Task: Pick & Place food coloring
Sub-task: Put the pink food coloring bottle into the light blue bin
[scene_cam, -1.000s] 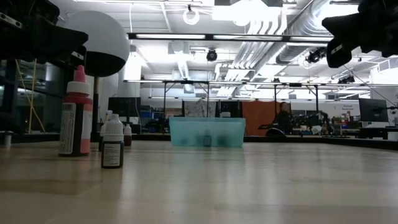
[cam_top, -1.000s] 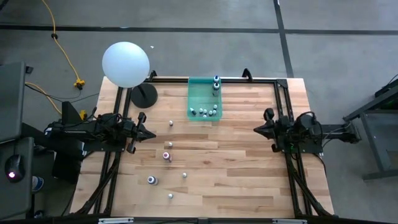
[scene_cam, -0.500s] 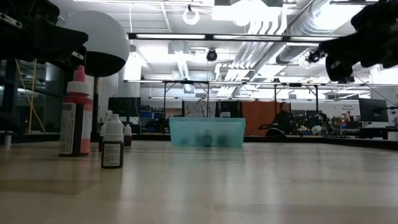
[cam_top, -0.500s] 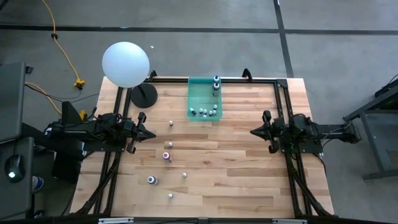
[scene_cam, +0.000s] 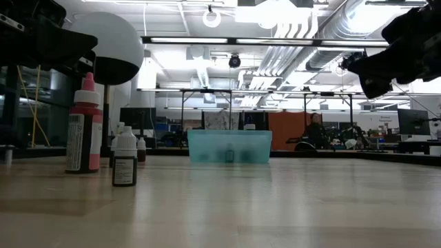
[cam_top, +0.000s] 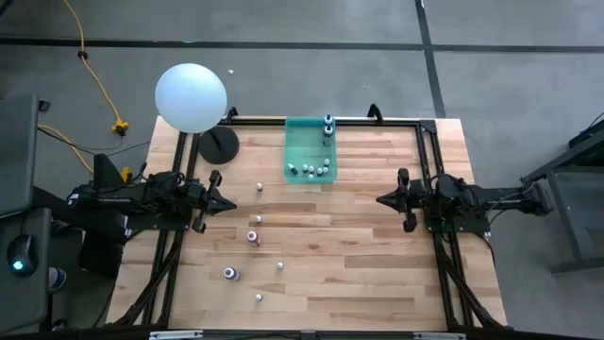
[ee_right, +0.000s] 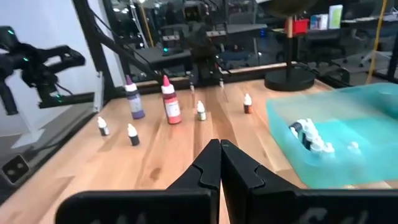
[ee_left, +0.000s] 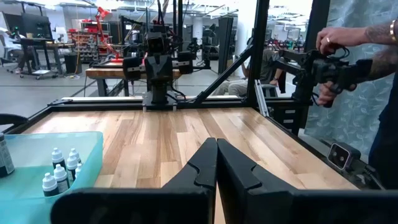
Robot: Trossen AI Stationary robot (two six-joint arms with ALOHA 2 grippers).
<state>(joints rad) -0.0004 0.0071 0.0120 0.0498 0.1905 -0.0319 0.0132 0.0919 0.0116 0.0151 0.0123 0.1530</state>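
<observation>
Several small food coloring bottles stand upright on the wood between the arms, among them a pink-red one and a purple one. In the right wrist view the red bottle and a purple-capped one stand beyond the fingers. More bottles stand in the teal tray. My left gripper is shut and hovers left of the loose bottles. My right gripper is shut, above the table's right half, pointing at them. Neither holds anything.
A large white ball on a black stand base sits at the far left corner. In the low view a red bottle and a small dark one stand near. A person's hands show beyond the table's near side.
My right gripper has moved a little toward the table's left, nearer the middle, and has come slightly lower in the low view. It stays shut. The left arm and the bottles have kept still.
</observation>
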